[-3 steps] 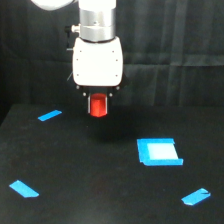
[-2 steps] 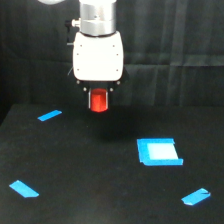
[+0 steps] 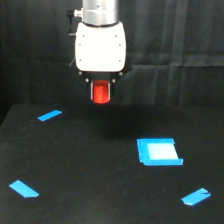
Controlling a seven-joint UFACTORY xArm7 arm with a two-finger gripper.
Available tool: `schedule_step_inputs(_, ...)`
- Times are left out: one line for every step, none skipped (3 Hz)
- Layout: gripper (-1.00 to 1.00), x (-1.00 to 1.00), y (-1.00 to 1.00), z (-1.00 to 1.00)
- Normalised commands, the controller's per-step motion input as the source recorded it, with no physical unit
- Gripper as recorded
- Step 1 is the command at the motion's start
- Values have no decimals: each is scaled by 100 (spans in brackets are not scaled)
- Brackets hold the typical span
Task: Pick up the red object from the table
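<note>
Table [image 3: 90, 170] carries three blue tape strips: left centre [image 3: 49, 115], lower left [image 3: 24, 188], lower right [image 3: 196, 196]. A light blue square [image 3: 158, 151] lies right of centre. None lies beneath the load. Gripper [image 3: 101, 96], upper centre, is clamped on the red object [image 3: 101, 92], lifted clear of the table. Cylinder axis vertical, between the fingers.

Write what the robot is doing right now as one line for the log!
phase: lift | pincer: shut on red object | red object: held clear above the table | blue tape pieces: untouched
</note>
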Motion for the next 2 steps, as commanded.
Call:
schedule_step_inputs(-100, -3, 3, 27)
schedule_step_inputs(-100, 1, 9, 28)
